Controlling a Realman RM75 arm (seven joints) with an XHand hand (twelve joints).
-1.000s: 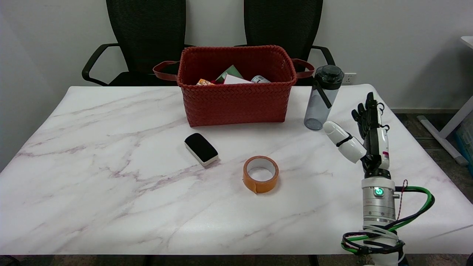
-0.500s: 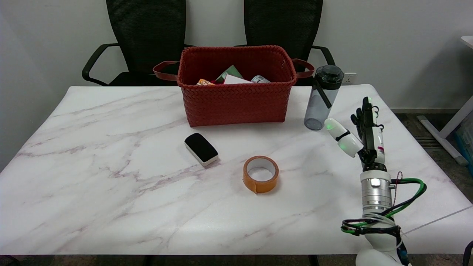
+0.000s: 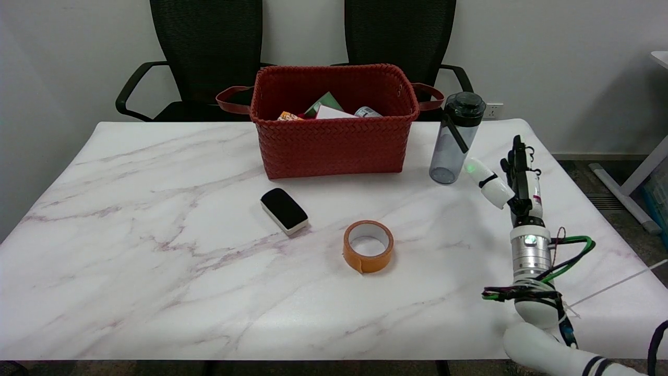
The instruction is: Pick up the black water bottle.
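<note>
**Open hand beside the bottle at the table's far right**

A white marble table (image 3: 156,219) stands before a pale wall, with two black office chairs (image 3: 209,52) behind its far edge. The right arm rises from the near right corner; its right hand (image 3: 509,172) is held edge-on, fingers (image 3: 517,156) straight and the thumb spread toward the black water bottle (image 3: 455,138), holding nothing. The bottle stands upright near the far right corner, just beside the thumb tip; contact cannot be told. A red woven basket (image 3: 334,141) sits at the far edge, left of the bottle. A black eraser (image 3: 283,210) and an orange tape roll (image 3: 368,245) lie mid-table, well apart from the hand.
</note>
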